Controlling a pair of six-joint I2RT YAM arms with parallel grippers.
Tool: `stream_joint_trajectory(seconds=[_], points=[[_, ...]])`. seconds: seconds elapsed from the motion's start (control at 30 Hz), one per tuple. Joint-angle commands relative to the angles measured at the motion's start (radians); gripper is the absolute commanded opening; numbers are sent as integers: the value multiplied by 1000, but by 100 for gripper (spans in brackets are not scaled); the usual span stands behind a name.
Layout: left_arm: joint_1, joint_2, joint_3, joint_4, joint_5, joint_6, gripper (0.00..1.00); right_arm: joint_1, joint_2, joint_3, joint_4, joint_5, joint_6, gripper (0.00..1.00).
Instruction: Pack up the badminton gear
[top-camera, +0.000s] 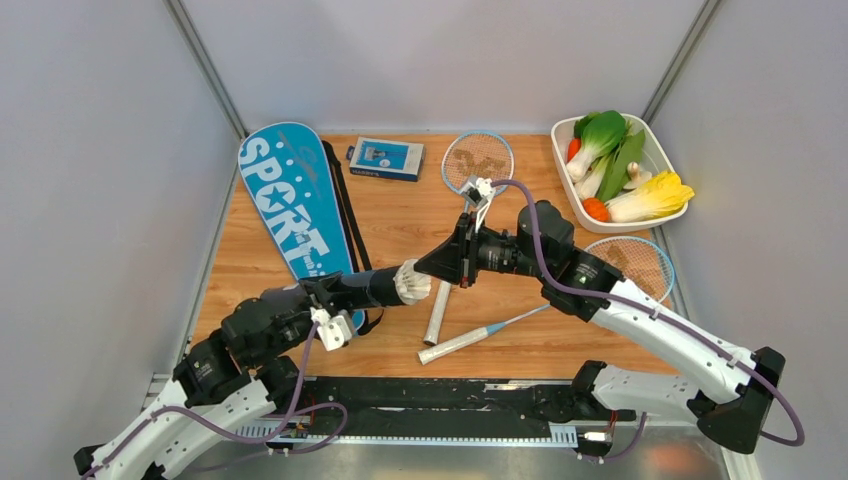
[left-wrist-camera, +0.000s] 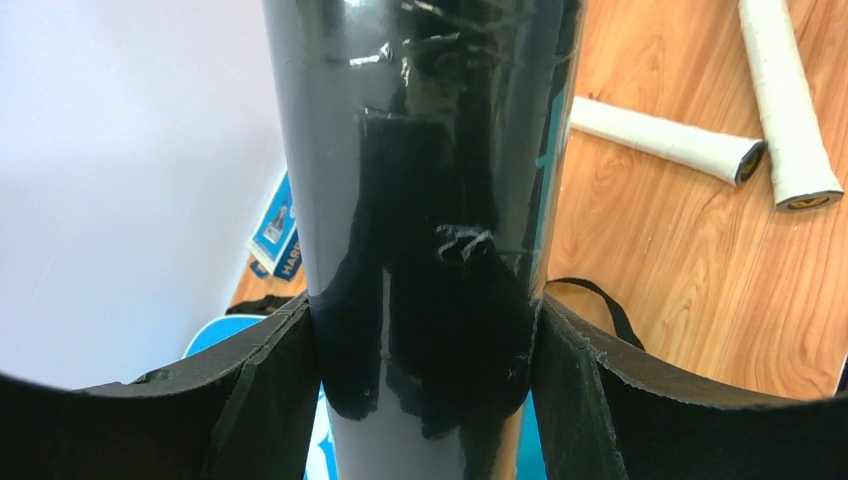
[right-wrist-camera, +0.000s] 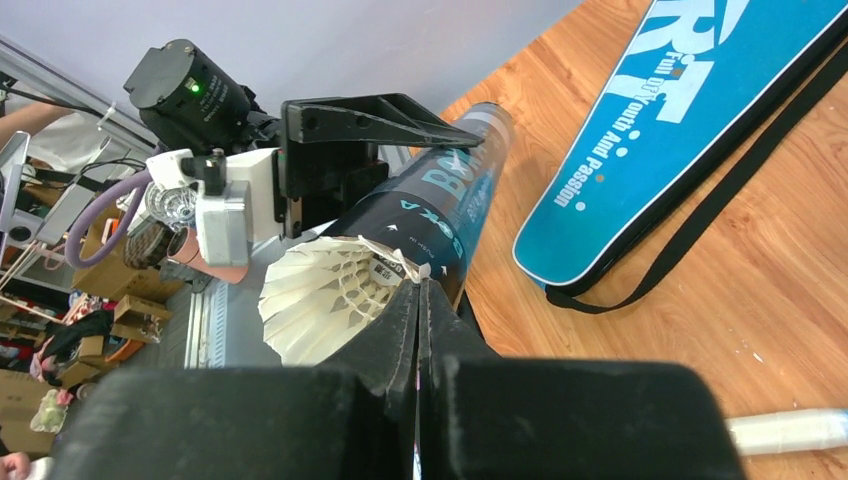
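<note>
My left gripper (top-camera: 348, 290) is shut on the long black tube (left-wrist-camera: 420, 150), which slants above the table's front with its mouth toward the right arm. A white feather shuttlecock (right-wrist-camera: 325, 300) sticks out of that mouth (top-camera: 412, 283), feathers outward. My right gripper (right-wrist-camera: 420, 285) is shut, its tips touching the shuttlecock's feather skirt (top-camera: 440, 268). Two light-blue rackets lie on the wood: one head (top-camera: 478, 160) is at the back, the other (top-camera: 632, 265) at the right, with white handles (left-wrist-camera: 660, 140) near the front. The blue SPORT cover (top-camera: 295, 210) lies at the left.
A small blue box (top-camera: 385, 158) sits at the back beside the cover. A white tray (top-camera: 664, 222) of vegetables stands at the back right. The cover's black strap (right-wrist-camera: 700, 220) trails over the wood. Grey walls close in on three sides.
</note>
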Motion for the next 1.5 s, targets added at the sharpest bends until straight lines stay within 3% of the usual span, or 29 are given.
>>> stream_joint_trajectory(seconds=[0.0,0.33,0.57,0.7,1.1,1.47], points=[[-3,35,15,151,21,-5,57,75,-7,-27,28,120,11,0],[-3,75,36,156,-23,-37,57,96,-122,-103,42,346,6,0],[-3,127,53,149,-52,-57,57,99,-136,-156,202,182,-4,0],[-3,157,69,148,-56,-75,57,104,-116,-160,212,188,10,0],[-3,148,81,160,-46,-93,57,154,-42,-150,148,446,-29,0],[-3,180,92,162,-35,-104,56,224,22,-131,129,559,-68,0]])
